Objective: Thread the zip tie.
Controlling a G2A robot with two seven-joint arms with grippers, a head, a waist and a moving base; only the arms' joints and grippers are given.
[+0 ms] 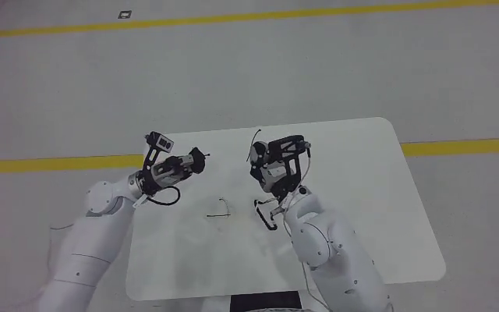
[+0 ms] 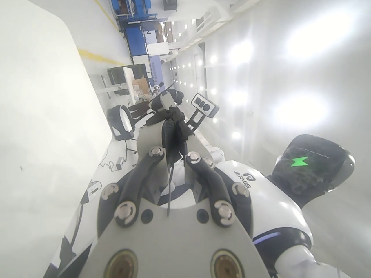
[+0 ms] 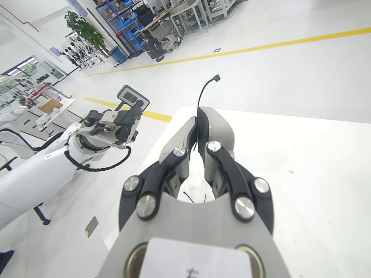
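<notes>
Threading was at the lining-up stage: the right tool (image 3: 199, 122) was clamped on a tie (image 3: 203, 93) above the surface (image 1: 351, 195), head end sticking up free, while the left tool (image 2: 174, 137), well apart, was pinched on a thin strip (image 2: 169, 192), seemingly a second tie. Next, the tools would need to meet, with a tail tip steered squarely into the head's slot. Count: two tools and, it seemed, three ties, including a loose tie (image 1: 221, 210) lying between the arms.
</notes>
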